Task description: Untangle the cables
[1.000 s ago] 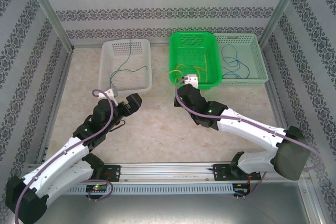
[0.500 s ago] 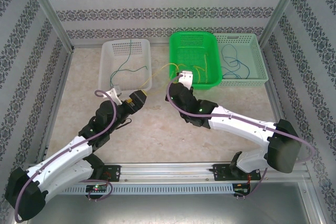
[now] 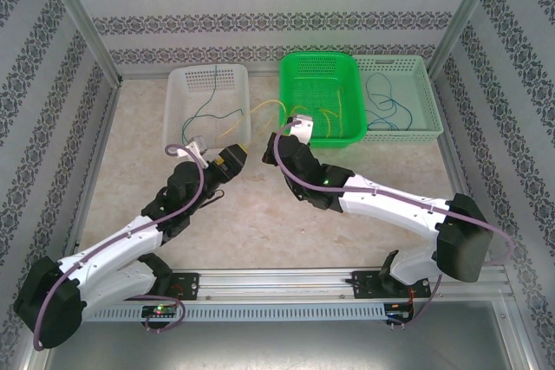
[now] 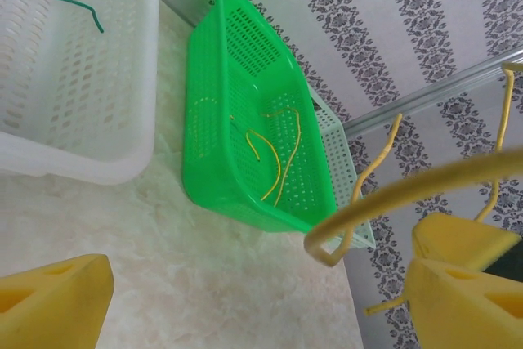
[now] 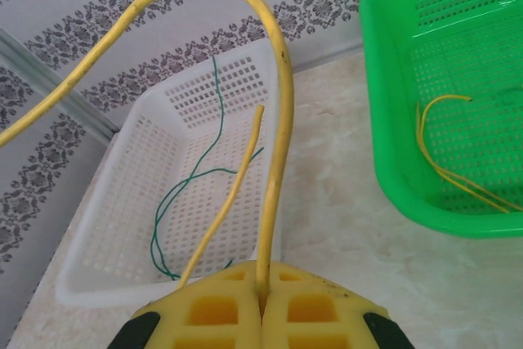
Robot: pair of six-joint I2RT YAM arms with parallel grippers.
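My right gripper [image 5: 263,282] is shut on a yellow cable [image 5: 278,79], which rises from the pads and arcs off to the left; a second yellow strand [image 5: 230,194] stands beside it. In the top view the right gripper [image 3: 301,126] hangs between the white and green baskets, and the yellow cable [image 3: 263,109] loops from it toward my left gripper [image 3: 234,159]. The left gripper [image 4: 261,284] is open. The cable's hooked end [image 4: 331,247] hangs between its pads, near the right pad [image 4: 462,284], with nothing gripped. More yellow cables [image 4: 278,161] lie in the green basket.
The white basket [image 3: 173,106] at back left holds a green cable [image 3: 208,106]. The green basket [image 3: 290,84] stands beside a pale mint basket [image 3: 429,101] holding blue cables [image 3: 386,103]. Patterned walls and metal posts enclose the marble table [image 3: 260,223].
The right gripper has carried the yellow cable leftward, out from the green basket's front. The left gripper has moved up and right toward it, its jaws slightly narrower.
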